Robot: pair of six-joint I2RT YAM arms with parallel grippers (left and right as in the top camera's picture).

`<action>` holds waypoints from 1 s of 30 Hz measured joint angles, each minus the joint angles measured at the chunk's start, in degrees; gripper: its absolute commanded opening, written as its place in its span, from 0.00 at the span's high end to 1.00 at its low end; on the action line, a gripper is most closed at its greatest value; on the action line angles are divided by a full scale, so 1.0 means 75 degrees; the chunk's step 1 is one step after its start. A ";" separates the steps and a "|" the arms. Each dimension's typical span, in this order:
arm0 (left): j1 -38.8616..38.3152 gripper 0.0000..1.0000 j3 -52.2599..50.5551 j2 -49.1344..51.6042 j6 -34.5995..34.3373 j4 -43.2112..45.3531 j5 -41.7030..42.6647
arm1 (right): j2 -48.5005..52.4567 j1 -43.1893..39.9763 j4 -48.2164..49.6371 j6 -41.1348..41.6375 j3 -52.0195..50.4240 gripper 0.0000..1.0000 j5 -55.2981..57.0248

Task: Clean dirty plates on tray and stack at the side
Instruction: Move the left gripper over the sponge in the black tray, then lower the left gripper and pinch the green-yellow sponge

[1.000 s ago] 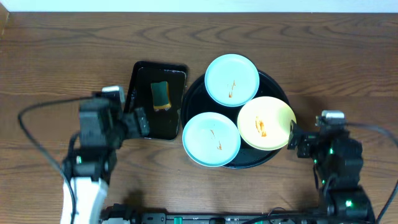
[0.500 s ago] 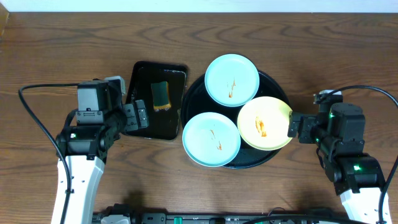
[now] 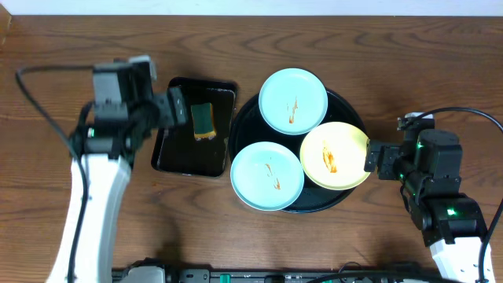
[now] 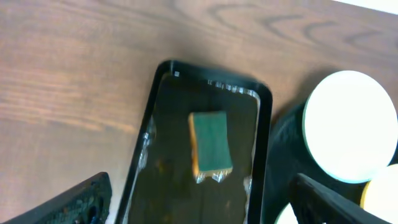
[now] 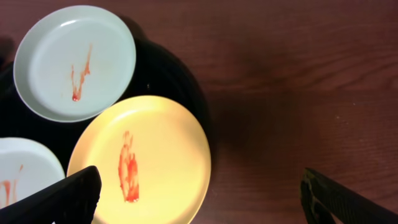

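L tool [image 3: 178,108] moved up over small tray [image 3: 189,153] w/ sponge [image 3: 203,119]; wide open, empty. R tool [image 3: 372,158] unmoved beside yellow plate [image 3: 346,148], wide open, empty.

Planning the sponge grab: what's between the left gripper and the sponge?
Only bare floor of the small black tray; overhead, the left gripper hangs beside the sponge.

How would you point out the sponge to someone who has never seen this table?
Left of the large round black tray sits a smaller rectangular black tray. The sponge lies in its far half: a small green block with a yellow-orange edge, the only thing in that tray.
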 measured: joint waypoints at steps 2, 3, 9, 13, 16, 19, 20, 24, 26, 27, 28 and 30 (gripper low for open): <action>-0.0099 0.20 0.0329 0.0516 0.0026 0.0026 -0.0102 | 0.0000 0.0000 -0.0003 0.0032 0.0000 0.01 0.0003; -0.0178 0.20 0.0428 0.0749 0.0029 0.0041 -0.0224 | 0.0000 0.0000 -0.0006 0.0038 0.0000 0.01 0.0003; -0.0746 0.19 0.0525 0.2034 0.0029 0.0047 -0.0784 | 0.0000 0.0000 -0.0009 0.0041 0.0003 0.01 0.0003; -0.0994 0.19 0.0525 0.2771 0.0029 0.0064 -0.0901 | 0.0000 0.0000 -0.0012 0.0047 0.0006 0.01 0.0006; -0.1026 0.19 0.0525 0.3244 0.0000 0.0085 -0.0950 | 0.0000 0.0000 -0.0012 0.0061 0.0006 0.01 0.0006; -0.1026 0.19 0.0525 0.3587 -0.0038 0.0099 -0.0997 | 0.0000 0.0000 -0.0015 0.0064 0.0006 0.01 0.0006; -0.1026 0.19 0.0525 0.3692 -0.0070 0.0114 -0.1003 | 0.0000 0.0000 -0.0015 0.0064 0.0006 0.01 0.0009; -0.1026 0.20 0.0525 0.3943 -0.0268 0.0140 -0.1005 | 0.0000 0.0000 -0.0017 0.0064 0.0006 0.01 0.0026; -0.1029 0.20 0.0525 0.3984 -0.0329 0.0160 -0.1005 | 0.0000 0.0000 -0.0017 0.0064 0.0006 0.01 0.0029; -0.1040 0.20 0.0525 0.3995 -0.0367 0.0172 -0.1008 | 0.0000 0.0000 -0.0017 0.0064 0.0006 0.01 0.0029; -0.1043 0.20 0.0525 0.4004 -0.0405 0.0189 -0.1005 | 0.0000 0.0000 -0.0020 0.0064 0.0006 0.01 0.0029; -0.1061 0.20 0.0525 0.4016 -0.0443 0.0233 -0.1005 | 0.0000 0.0000 -0.0035 0.0064 0.0006 0.01 0.0029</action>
